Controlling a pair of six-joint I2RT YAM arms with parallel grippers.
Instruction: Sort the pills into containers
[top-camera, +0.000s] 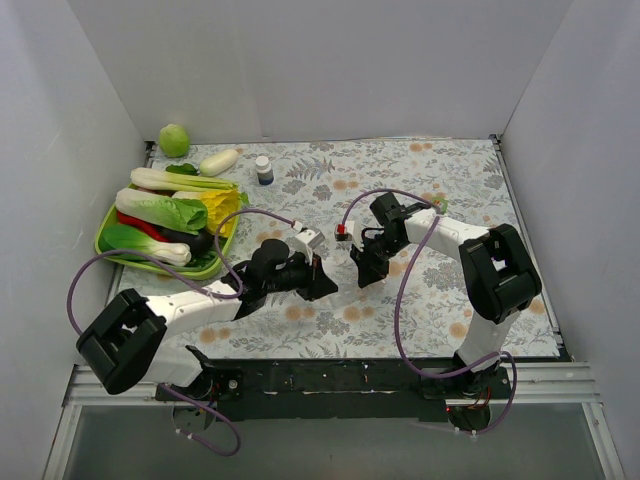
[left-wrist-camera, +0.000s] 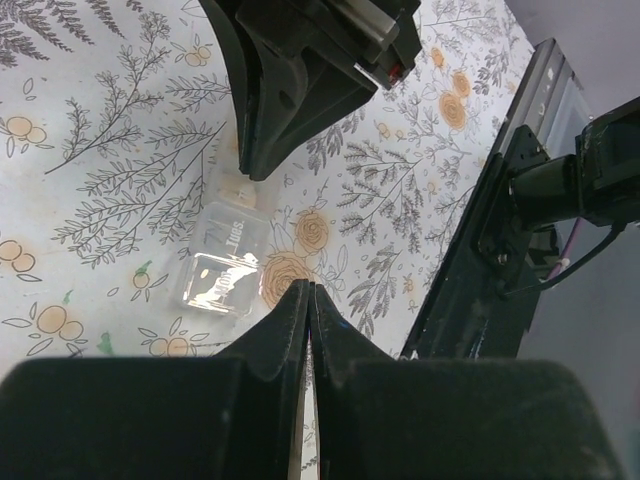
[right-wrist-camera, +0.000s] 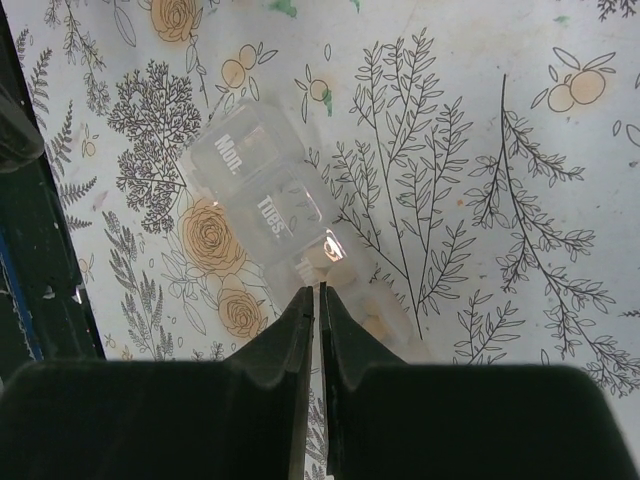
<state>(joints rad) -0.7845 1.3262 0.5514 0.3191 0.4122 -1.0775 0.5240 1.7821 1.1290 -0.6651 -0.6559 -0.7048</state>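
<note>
The containers are a clear plastic strip of lidded compartments (right-wrist-camera: 255, 195) marked "Mon." and "Tues", lying on the floral cloth. It also shows in the left wrist view (left-wrist-camera: 225, 262). My right gripper (right-wrist-camera: 319, 290) is shut, and its tips touch the ridged tab at the edge of the third compartment, where whitish shapes show through the plastic. My left gripper (left-wrist-camera: 309, 291) is shut and empty, just left of the strip's end. In the top view both grippers, left (top-camera: 325, 287) and right (top-camera: 362, 274), nearly meet at mid-table and partly hide the strip. I cannot make out loose pills.
A dark blue white-capped bottle (top-camera: 264, 170) stands at the back. A green tray (top-camera: 112, 248) of vegetables sits at the left, with a green ball (top-camera: 174, 139) and a white vegetable (top-camera: 219, 162) behind it. The black base rail (left-wrist-camera: 480, 240) runs along the near edge.
</note>
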